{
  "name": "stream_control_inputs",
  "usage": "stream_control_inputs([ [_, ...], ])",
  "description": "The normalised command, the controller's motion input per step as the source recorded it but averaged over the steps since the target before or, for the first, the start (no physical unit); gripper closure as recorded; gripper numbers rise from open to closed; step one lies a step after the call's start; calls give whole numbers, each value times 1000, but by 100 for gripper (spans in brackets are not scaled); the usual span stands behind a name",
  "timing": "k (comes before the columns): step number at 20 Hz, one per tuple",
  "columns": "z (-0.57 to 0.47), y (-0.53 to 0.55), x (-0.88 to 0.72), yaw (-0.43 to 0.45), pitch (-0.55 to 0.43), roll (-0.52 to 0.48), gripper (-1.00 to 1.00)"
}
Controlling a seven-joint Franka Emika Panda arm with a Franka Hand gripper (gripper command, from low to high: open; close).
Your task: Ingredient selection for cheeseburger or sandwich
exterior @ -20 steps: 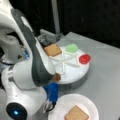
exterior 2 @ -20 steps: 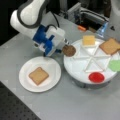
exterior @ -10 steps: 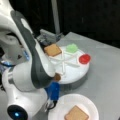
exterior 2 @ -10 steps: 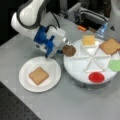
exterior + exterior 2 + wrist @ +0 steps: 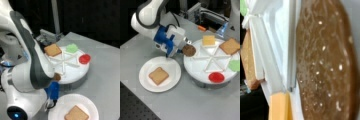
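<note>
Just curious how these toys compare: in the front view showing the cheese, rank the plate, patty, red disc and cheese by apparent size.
1. Plate, clearly largest.
2. Red disc, patty and cheese look too alike to rank.

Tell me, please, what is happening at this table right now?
A Franka arm is picking sandwich ingredients from a white sectioned tray. Its gripper is at the tray's edge, right at the dark brown patty, which fills about half the wrist view. One toast square already lies on the paper plate. In the tray are the second toast, the yellow cheese, the red disc and the green leaf.
</note>
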Motion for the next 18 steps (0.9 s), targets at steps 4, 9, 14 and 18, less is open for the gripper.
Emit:
stream_control_inputs([
  [4,-75,-219,380,174,71,359,-100],
  [9,-71,-181,408,162,79,369,-100],
  [14,-98,-163,431,134,92,374,100],
  [18,-126,-165,424,132,97,353,100],
])
